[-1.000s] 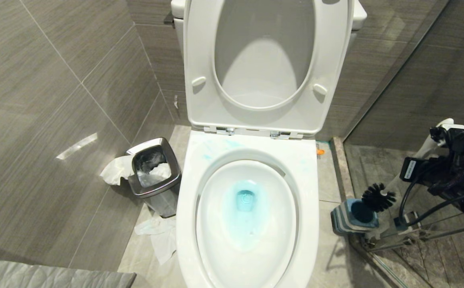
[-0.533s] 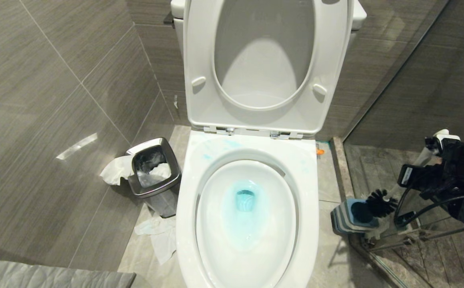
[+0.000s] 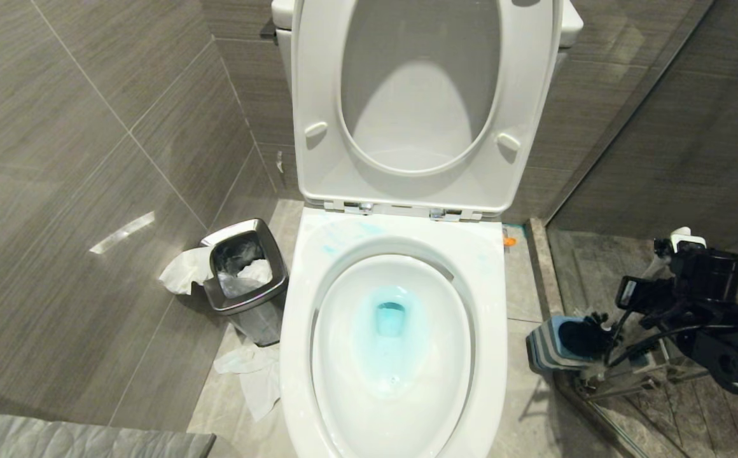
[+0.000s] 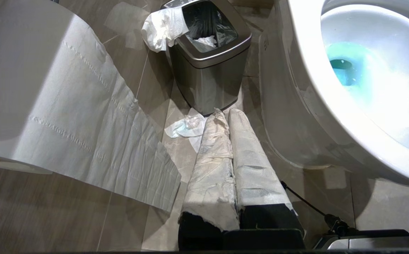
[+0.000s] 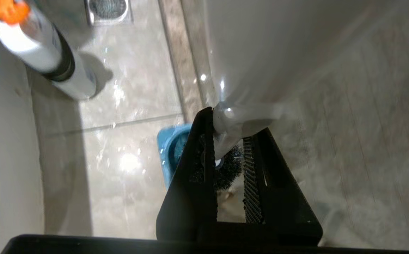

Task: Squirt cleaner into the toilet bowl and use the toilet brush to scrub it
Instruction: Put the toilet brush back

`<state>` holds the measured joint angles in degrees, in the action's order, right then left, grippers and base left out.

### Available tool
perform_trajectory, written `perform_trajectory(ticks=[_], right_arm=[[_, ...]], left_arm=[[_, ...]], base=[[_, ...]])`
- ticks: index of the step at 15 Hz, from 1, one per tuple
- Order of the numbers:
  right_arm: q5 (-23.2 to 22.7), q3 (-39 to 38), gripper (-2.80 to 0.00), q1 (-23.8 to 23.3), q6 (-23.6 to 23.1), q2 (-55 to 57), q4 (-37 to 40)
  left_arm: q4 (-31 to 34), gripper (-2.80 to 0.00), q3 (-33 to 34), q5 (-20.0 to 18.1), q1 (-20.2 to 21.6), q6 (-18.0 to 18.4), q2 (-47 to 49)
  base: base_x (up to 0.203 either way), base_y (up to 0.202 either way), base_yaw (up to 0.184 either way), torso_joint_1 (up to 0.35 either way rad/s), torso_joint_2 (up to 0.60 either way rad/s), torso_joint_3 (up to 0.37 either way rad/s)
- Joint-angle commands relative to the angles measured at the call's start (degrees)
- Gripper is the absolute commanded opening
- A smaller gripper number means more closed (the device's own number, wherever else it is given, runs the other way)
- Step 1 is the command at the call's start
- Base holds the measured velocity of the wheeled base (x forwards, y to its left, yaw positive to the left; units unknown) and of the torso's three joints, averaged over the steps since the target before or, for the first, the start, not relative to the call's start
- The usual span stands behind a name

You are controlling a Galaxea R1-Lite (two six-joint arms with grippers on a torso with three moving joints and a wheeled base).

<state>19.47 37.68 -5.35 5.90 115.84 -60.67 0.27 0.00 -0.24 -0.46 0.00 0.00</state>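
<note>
The white toilet bowl point(image 3: 298, 331) stands in the middle with seat and lid up. Turquoise cleaner point(image 3: 389, 324) pools at its bottom, and faint smears mark the back rim. On the floor to the bowl's right, my right gripper point(image 3: 668, 275) is shut on the white handle of the toilet brush point(image 5: 241, 118). Its black bristle head point(image 3: 593, 326) sits at the mouth of the blue-and-grey holder point(image 3: 548, 348). My left gripper point(image 4: 226, 113) is parked low beside the bowl point(image 4: 306, 88), fingers wrapped in white and pressed together, holding nothing.
A square steel waste bin point(image 3: 245, 273) with tissue around it stands left of the bowl. A white bottle with an orange cap point(image 5: 46, 53) stands on the floor behind the holder. A glass partition and its metal frame point(image 3: 630, 381) close the right side. A toilet roll point(image 4: 31, 88) hangs near the left gripper.
My right gripper has sunk and moved left with the brush. The bristle head, earlier hanging above and beside the holder, is now down at its opening. Nothing else moved.
</note>
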Motion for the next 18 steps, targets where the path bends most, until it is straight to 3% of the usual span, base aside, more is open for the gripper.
perform_trajectory(ticks=[1, 12, 18], right_arm=[[0.3, -0.3, -2.8, 1.0, 1.3, 3.3, -0.7], [2.7, -0.5, -2.8, 3.4, 2.8, 9.9, -4.3], [2.3, -3.7, -2.8, 3.2, 2.9, 14.6, -14.2]], left_arm=[[0.0, -2.8, 0.0, 0.0, 0.0, 0.0, 0.1], [0.0, -2.8, 0.0, 0.0, 0.0, 0.0, 0.1], [0.0, -2.8, 0.0, 0.0, 0.0, 0.0, 0.1]], base=[[0.0, 0.0, 0.0, 0.0, 0.0, 0.0], [0.0, 0.0, 0.0, 0.0, 0.0, 0.0], [0.0, 0.0, 0.0, 0.0, 0.0, 0.0]])
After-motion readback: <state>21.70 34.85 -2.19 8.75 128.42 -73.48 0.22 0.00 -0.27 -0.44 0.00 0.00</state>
